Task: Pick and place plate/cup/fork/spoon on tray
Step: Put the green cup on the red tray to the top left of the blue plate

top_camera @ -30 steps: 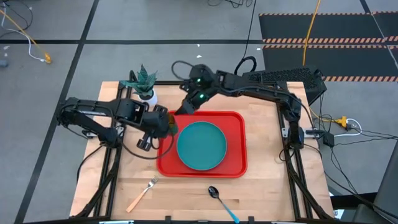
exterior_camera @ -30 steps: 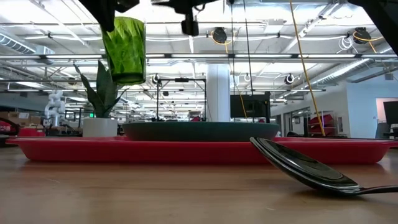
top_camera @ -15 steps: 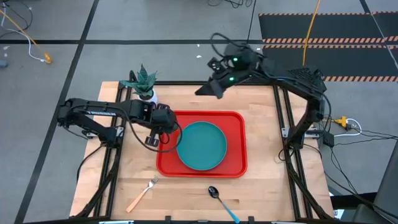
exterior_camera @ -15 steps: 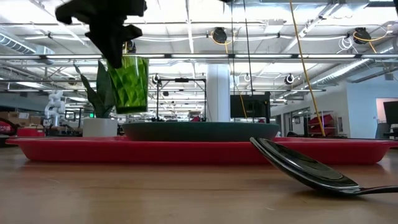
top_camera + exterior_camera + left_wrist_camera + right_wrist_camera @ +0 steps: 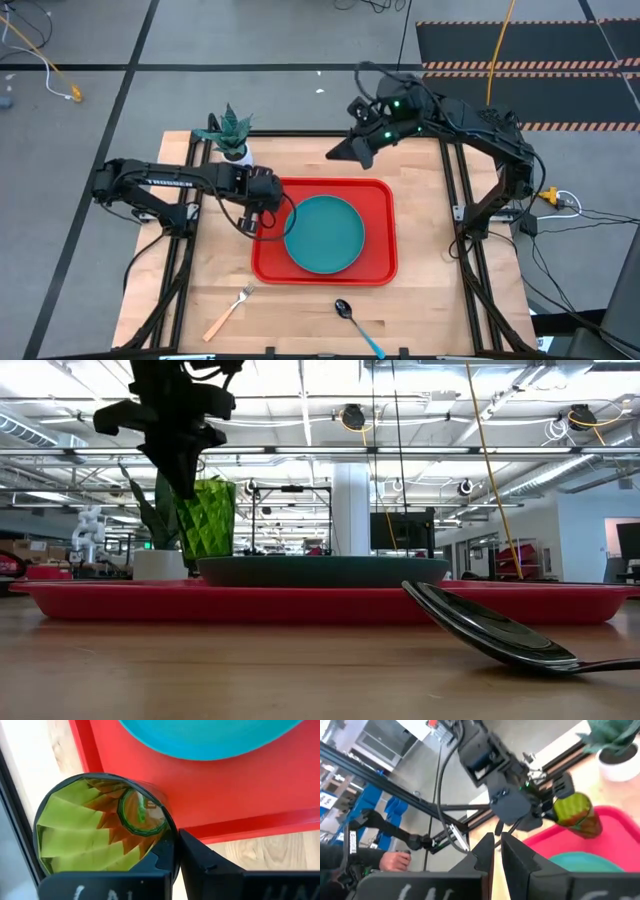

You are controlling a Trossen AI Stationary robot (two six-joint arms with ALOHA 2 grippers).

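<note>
From above, I saw my left gripper [image 5: 262,205] over the red tray's [image 5: 385,262] left edge, clamped on the cup [image 5: 271,208], the teal plate [image 5: 324,233] on the tray beside it; the fork [image 5: 228,311] and spoon [image 5: 356,322] lay on the table near the front edge, and my right gripper [image 5: 343,150] hung behind the tray. At table level, the cup [image 5: 205,520] stood upright at the tray's [image 5: 120,601] left end. My left wrist camera showed fingers [image 5: 202,860] pinching the cup's [image 5: 95,832] rim. My right wrist camera showed its fingers [image 5: 517,857] almost together, holding nothing.

Bright even overhead light, glaring ceiling lamps in low view, soft shadows, blurred right wrist view
</note>
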